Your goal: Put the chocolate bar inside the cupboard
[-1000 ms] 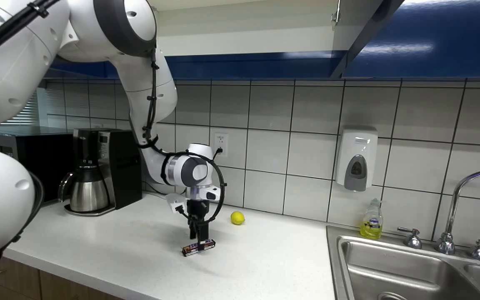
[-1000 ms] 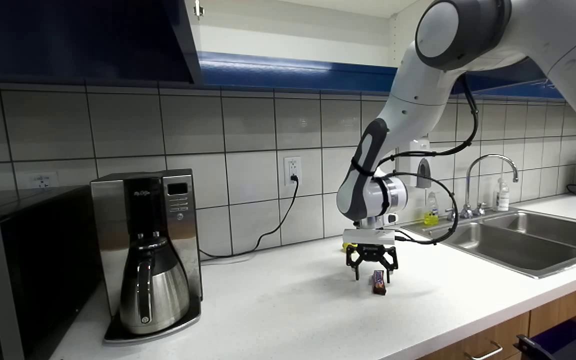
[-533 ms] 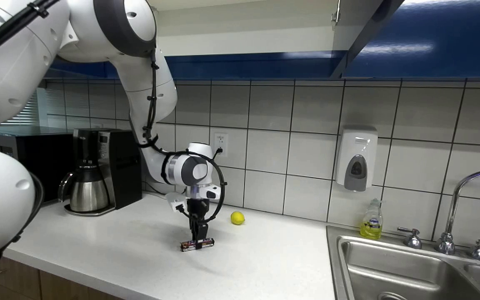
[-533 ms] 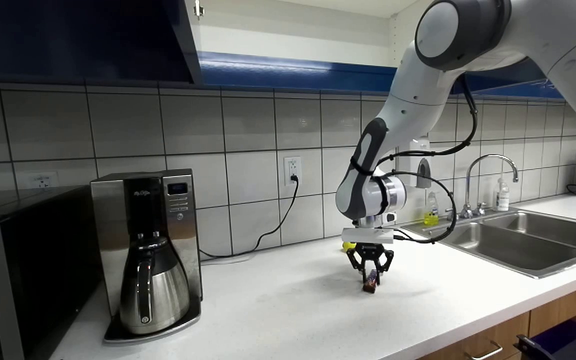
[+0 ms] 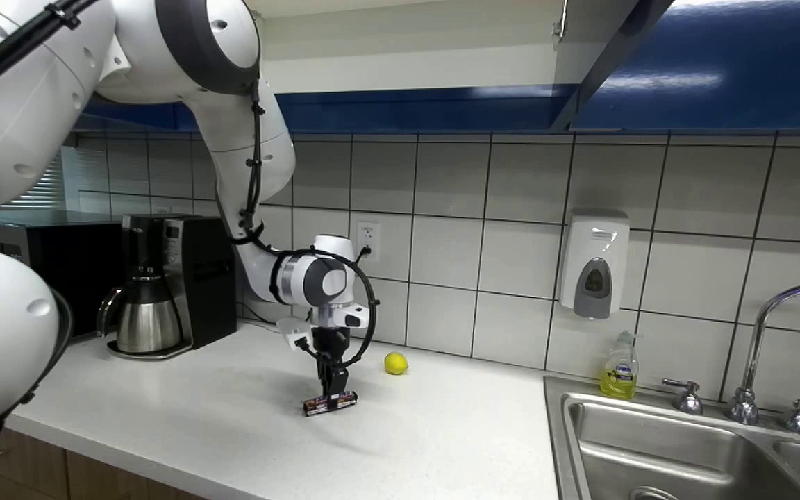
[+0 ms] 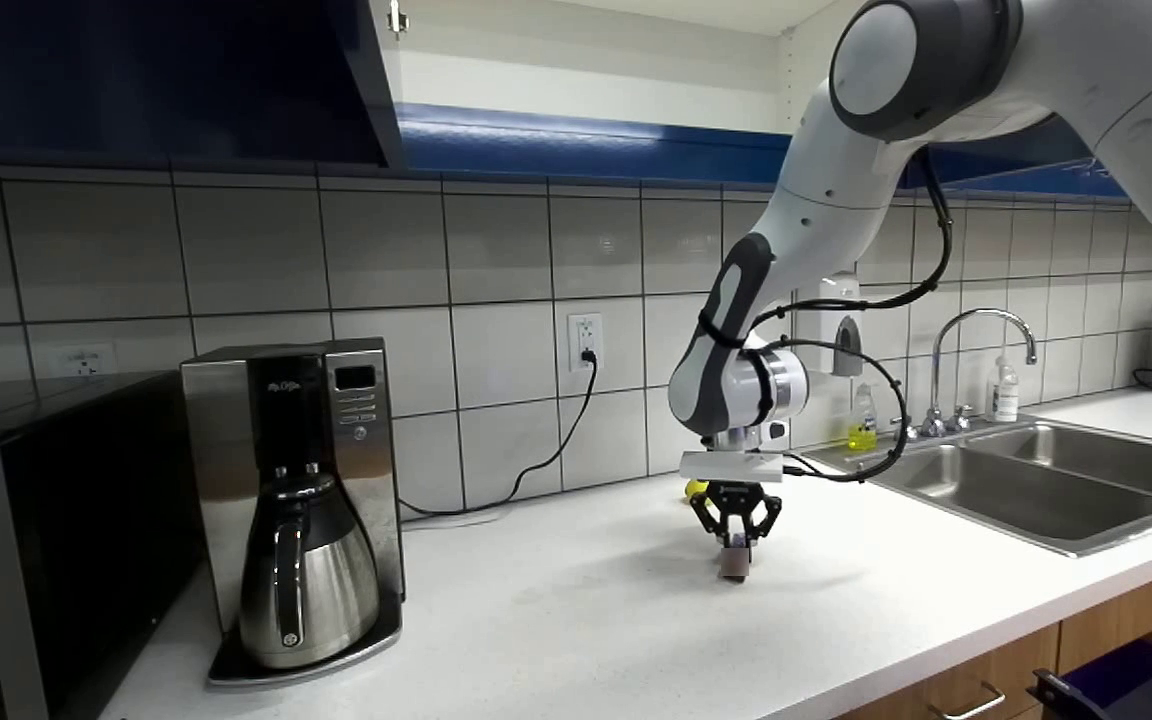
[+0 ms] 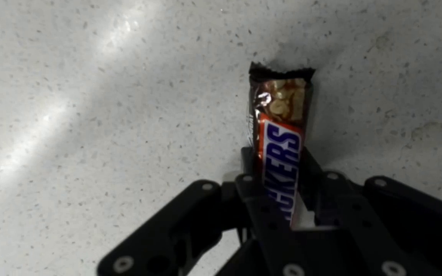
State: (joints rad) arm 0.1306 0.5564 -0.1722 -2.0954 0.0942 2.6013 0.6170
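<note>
The chocolate bar (image 7: 282, 134), in its dark wrapper, is clamped about its middle by the hand (image 6: 736, 548), squeezed from both long sides, low over the speckled white tabletop (image 5: 442, 430); I cannot tell whether it touches that surface. Well above, the cupboard (image 6: 586, 143) stands open over the tiled wall (image 5: 445, 253), its white interior showing over blue trim in both exterior views. A yellow lemon (image 5: 396, 363) lies near the hand, toward the wall, while the coffee maker (image 6: 311, 500) and the sink (image 5: 564, 444) are well apart on opposite sides.
</note>
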